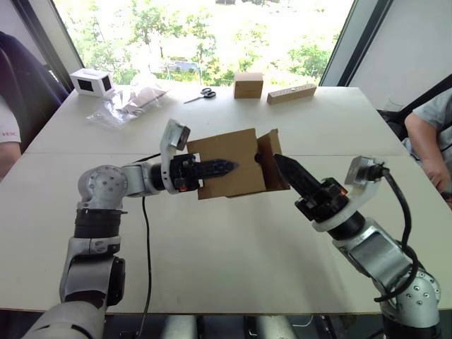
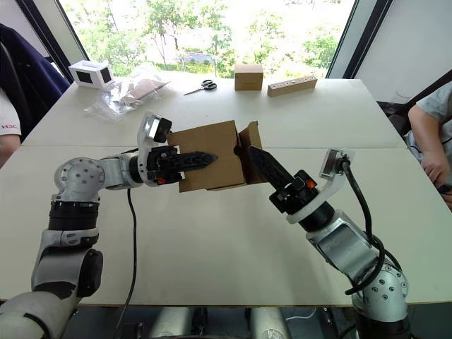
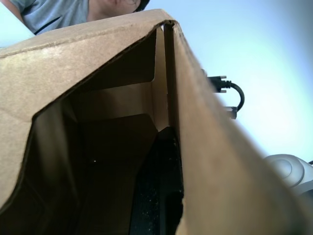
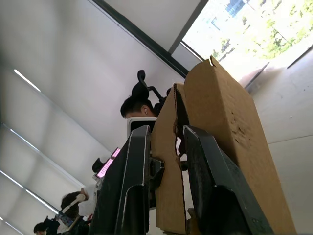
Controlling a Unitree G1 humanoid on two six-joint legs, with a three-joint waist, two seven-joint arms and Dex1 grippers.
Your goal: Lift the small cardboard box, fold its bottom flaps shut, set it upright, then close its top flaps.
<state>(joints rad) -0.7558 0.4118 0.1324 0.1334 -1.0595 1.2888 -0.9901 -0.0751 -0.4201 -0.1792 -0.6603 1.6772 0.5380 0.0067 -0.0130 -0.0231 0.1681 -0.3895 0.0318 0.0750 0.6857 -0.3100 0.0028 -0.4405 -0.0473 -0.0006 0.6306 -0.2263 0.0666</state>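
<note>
White worktop (image 1: 233, 261), small cardboard box (image 1: 227, 164) lifted, long axis running between both arms. Left claw (image 1: 224, 168) clamps its wall; right claw (image 1: 281, 164), fingers straddling an end flap (image 4: 168, 161), is nearest the bottom flaps (image 1: 272, 159).

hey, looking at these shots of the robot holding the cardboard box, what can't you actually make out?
- Head views: the far side of the small cardboard box faces away, and the left gripper covers part of its near wall.
- Right wrist view: the flap between the right gripper's fingers hides what lies behind it.
- Left wrist view: the box inside is dark, cut off by the edges.
- Head views: the scissors are too small for detail.
</note>
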